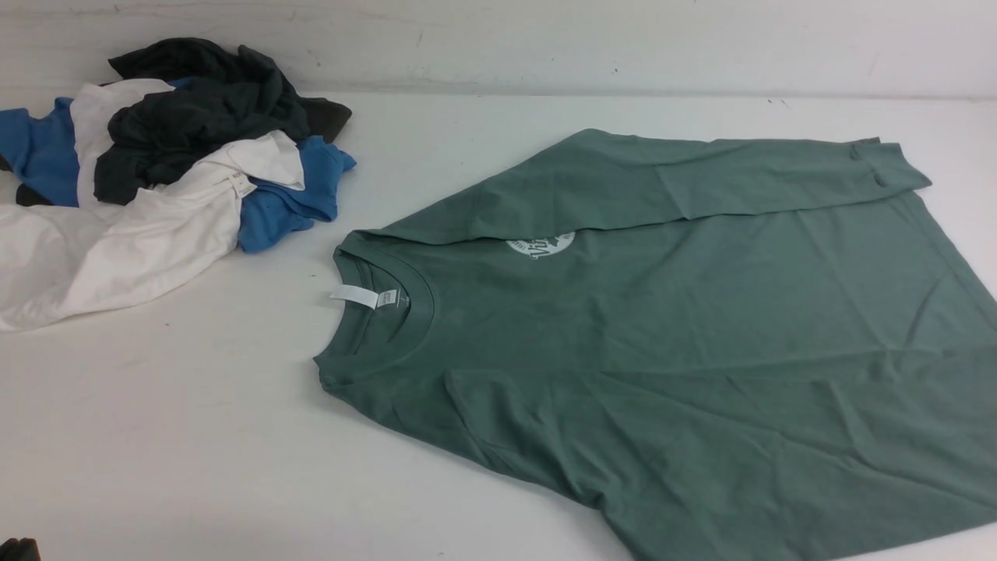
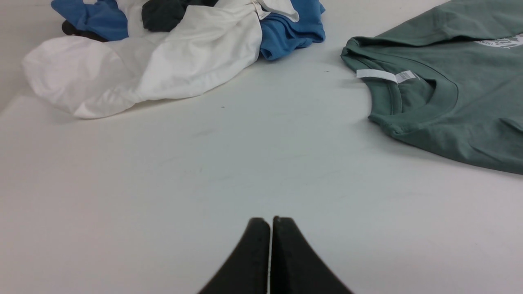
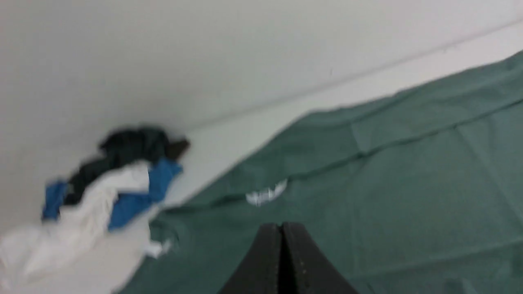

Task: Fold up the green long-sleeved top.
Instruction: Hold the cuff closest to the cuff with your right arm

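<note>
At the far left of the white table (image 1: 195,436), near the wall (image 1: 545,39), there is a loose heap of clothes. A white garment (image 1: 117,241) spreads out at the front of it, a bright blue garment (image 1: 288,206) shows on both sides, and a dark charcoal garment (image 1: 202,117) is crumpled on top. The left gripper (image 2: 269,222) is over bare table, well apart from the heap and from the green cloth. Its two black fingers are pressed together with nothing between them. The green long-sleeved top (image 1: 701,351) lies flat from the middle of the table to the right, and its lower part runs out of the front view. Its ribbed crew neck (image 1: 420,312) points to the left, toward the heap, and the white neck label (image 1: 354,295) is visible inside the collar. The far sleeve (image 1: 701,183) is folded across the body and lies along the far edge, with its cuff (image 1: 888,167) at the right. This sleeve covers the upper part of the round white chest logo (image 1: 540,248). The fabric has soft creases on the near side. The right gripper (image 3: 281,228) is above the green fabric, on the near side of the logo. Its fingers are also closed against each other and hold no cloth. This wrist picture is blurred, but the tips do not touch the fabric.
</note>
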`<control>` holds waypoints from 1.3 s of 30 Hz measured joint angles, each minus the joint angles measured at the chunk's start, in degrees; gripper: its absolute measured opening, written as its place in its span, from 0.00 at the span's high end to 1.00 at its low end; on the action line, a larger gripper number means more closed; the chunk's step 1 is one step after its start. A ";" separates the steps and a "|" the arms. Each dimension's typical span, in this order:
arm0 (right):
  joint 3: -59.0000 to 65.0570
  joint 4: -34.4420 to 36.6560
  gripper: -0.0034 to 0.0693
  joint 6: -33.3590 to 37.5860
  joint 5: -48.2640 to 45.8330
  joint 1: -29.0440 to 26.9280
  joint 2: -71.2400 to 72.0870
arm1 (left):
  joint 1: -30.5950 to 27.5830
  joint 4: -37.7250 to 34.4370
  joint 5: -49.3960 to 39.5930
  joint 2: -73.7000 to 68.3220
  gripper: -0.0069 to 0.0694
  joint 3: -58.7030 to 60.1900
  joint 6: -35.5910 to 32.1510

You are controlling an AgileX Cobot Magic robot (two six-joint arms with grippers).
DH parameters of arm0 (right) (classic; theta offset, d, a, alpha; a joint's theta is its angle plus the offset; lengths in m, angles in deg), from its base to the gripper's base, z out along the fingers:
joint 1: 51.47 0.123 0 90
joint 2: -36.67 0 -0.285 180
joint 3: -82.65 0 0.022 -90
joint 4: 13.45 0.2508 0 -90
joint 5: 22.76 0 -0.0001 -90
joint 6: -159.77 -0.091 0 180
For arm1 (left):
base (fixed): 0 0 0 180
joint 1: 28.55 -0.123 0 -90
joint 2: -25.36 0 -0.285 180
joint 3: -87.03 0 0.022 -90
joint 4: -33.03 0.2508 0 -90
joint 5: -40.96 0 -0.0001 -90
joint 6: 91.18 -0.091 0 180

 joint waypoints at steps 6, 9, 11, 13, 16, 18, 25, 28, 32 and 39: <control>-18.16 -27.87 0.97 -10.77 -28.48 -8.37 -20.42 | 0.00 0.00 0.00 0.00 0.91 0.00 0.00; -21.08 -43.69 0.97 -18.06 -34.43 -14.72 -25.43 | 0.00 0.00 0.00 0.00 0.91 0.00 0.00; -21.02 -50.94 0.97 -24.07 -35.44 -19.73 -26.81 | 0.00 0.00 0.00 0.00 0.91 0.00 0.00; -20.52 -53.86 0.97 -27.61 -35.09 -24.70 -27.61 | 0.00 0.00 0.00 0.00 0.91 0.00 0.00; -19.76 -53.13 0.97 -28.67 -34.13 -28.92 -28.50 | 0.00 0.00 0.00 0.00 0.91 0.00 0.00; -19.33 -49.14 0.97 -28.21 -32.10 -32.43 -30.50 | 0.00 0.00 0.00 0.00 0.91 0.00 0.00; -19.38 -43.09 0.96 -26.03 -28.27 -33.64 -38.39 | 0.00 0.00 0.00 0.00 0.91 0.00 0.00; -20.58 -43.22 0.94 -25.43 -26.32 -33.64 -43.02 | 0.00 0.00 0.00 0.00 0.91 0.00 0.00; -22.92 -43.28 0.88 -25.32 -24.28 -33.64 -48.76 | 0.00 0.00 0.00 0.00 0.91 0.00 0.00; -26.84 -43.47 0.67 -23.22 -22.93 -32.70 -57.35 | 0.00 0.00 0.00 0.00 0.91 0.00 0.00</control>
